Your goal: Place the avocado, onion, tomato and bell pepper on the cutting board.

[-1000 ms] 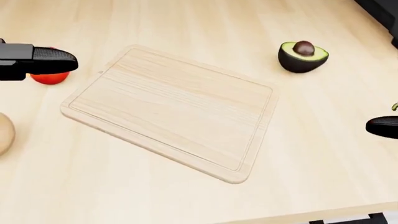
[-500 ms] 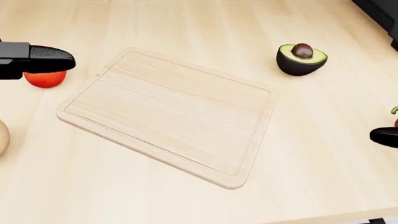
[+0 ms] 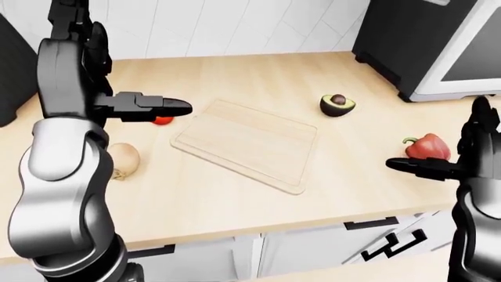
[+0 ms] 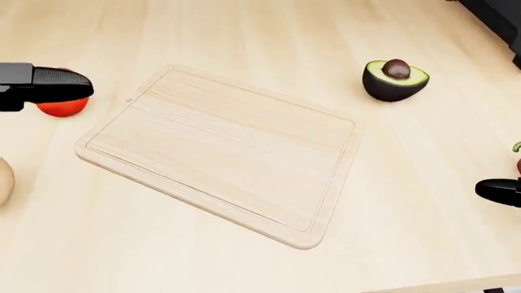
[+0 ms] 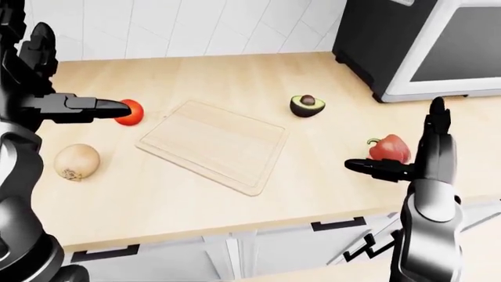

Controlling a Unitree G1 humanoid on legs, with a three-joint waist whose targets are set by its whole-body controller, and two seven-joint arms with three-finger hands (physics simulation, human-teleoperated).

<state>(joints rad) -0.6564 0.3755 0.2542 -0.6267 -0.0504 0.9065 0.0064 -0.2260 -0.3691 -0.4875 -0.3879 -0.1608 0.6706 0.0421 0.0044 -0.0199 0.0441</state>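
Sitting halved, the avocado (image 4: pixel 395 79) shows green flesh and brown pit.

**Both our hands open, arms spread wide**

Our left hand (image 5: pixel 74 107) is raised at the left of the right-eye view, fingers extended rightward. Our right hand (image 5: pixel 407 167) stands low at the right, one finger pointing leftward, others upright, holding nothing.

Wood counter (image 5: pixel 195 200) w/ cutting board (image 4: pixel 220 149), avocado (image 4: pixel 395 77), tomato (image 5: pixel 130 111), onion (image 5: pixel 77 161), bell pepper (image 5: pixel 389 148).
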